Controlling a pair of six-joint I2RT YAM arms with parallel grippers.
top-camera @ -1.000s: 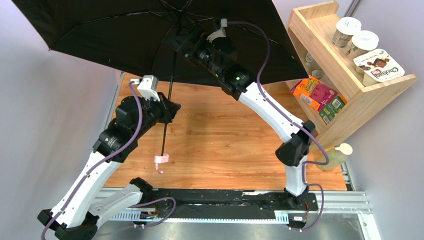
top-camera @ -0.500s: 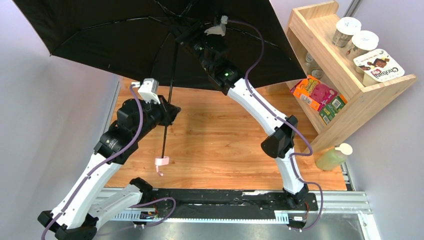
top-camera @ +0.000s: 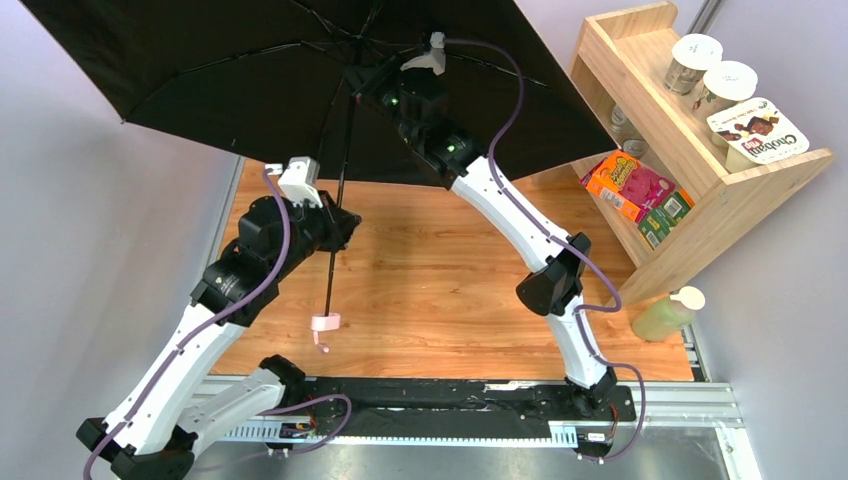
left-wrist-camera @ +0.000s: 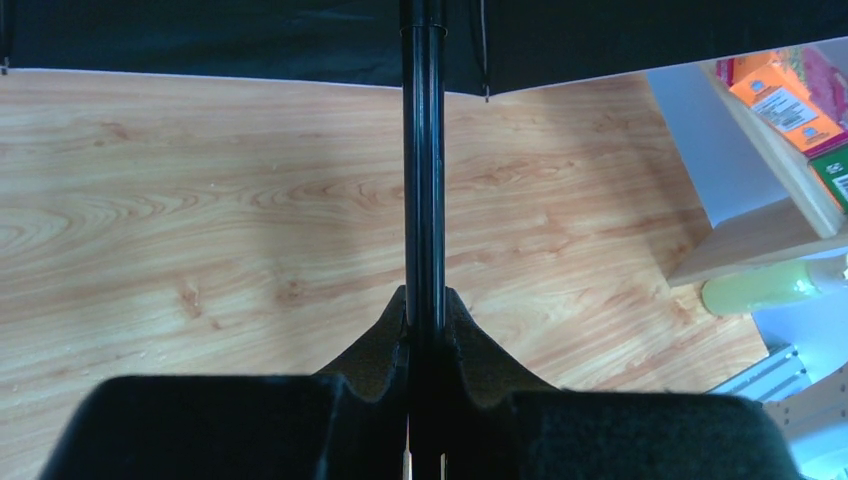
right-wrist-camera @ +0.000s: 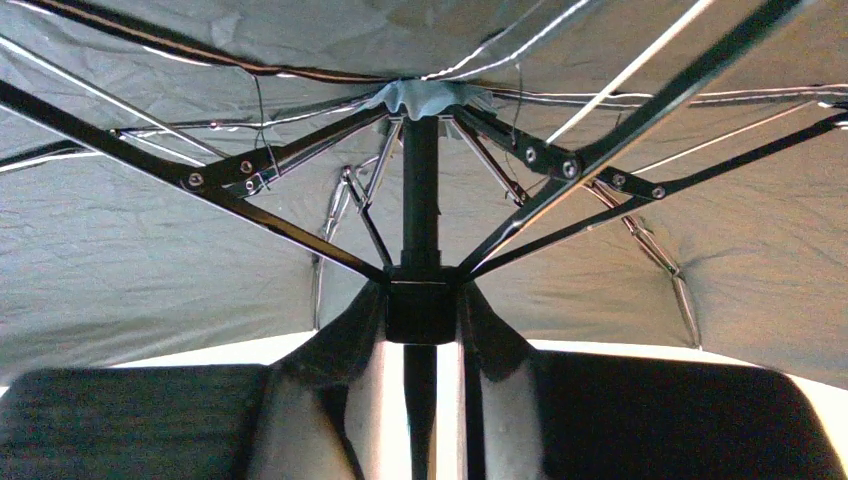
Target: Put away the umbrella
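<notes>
Two grips on one umbrella (top-camera: 230,70), both mid-air, so any slip drops it. It's open, black canopy spread above the table's (top-camera: 430,260) far edge and out past the far-left corner. Its shaft (left-wrist-camera: 424,150) hangs down to a pink strap (top-camera: 323,322) over the near-left part.

L gripper (left-wrist-camera: 425,310) is pinched tight on the shaft, no gap showing. R gripper (right-wrist-camera: 422,300) is up under the canopy, fingers (right-wrist-camera: 355,330) closed in against both sides of the runner (right-wrist-camera: 421,312). Contact looks real, but I can't vouch for how firm it is.

My worries:
- If the catch isn't released, pulling the runner down loads the ribs (right-wrist-camera: 250,210) and they bend, or the R fingers skid off.
- The shaft is thin and smooth. A hard pull from R could slide it through L's grip or twist it, and the canopy tips.
- R's fingers sit btwn the stretchers. As these fold in they could trap the fingers or snag the purple cable (top-camera: 505,90).
- The canopy's right edge is near the wooden shelf (top-camera: 700,170). A swing that way could knock the cups (top-camera: 712,70) up top.

I'd go slow, w/ L held steady.
</notes>
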